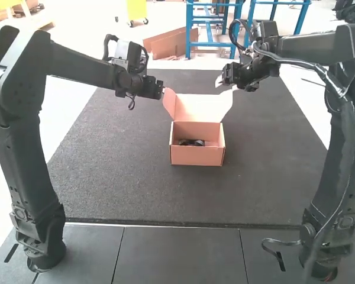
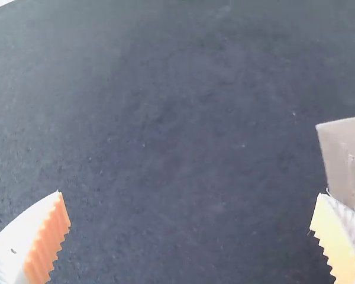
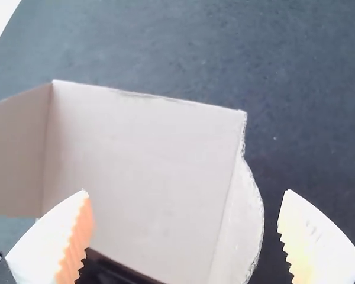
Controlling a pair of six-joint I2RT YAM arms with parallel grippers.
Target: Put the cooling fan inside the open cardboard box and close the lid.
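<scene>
The cardboard box [image 1: 196, 151] sits near the centre of the dark mat [image 1: 106, 154] that covers the worktop; the cooling fan [image 1: 191, 142] lies inside it, a dark shape low against the floor of the box; the lid [image 1: 198, 106] stands upright from the box's 12 o'clock edge, its side flaps angled forward. The left arm [image 1: 77, 65] reaches in from 9 o'clock, and the left jaws hang at about 10 o'clock from the box, level with the lid's upper corner; they are spread wide and hold nothing; in the left wrist view a ribbed orange pad [image 2: 47, 236] shows over bare mat, and the lid's flap [image 2: 346, 160] is just beside the other finger, contact unclear. The right arm [image 1: 319, 44] comes from 3 o'clock; the right jaws hover at about 1 o'clock, above the lid, parted and empty, looking down at its pale inner face [image 3: 142, 177].
</scene>
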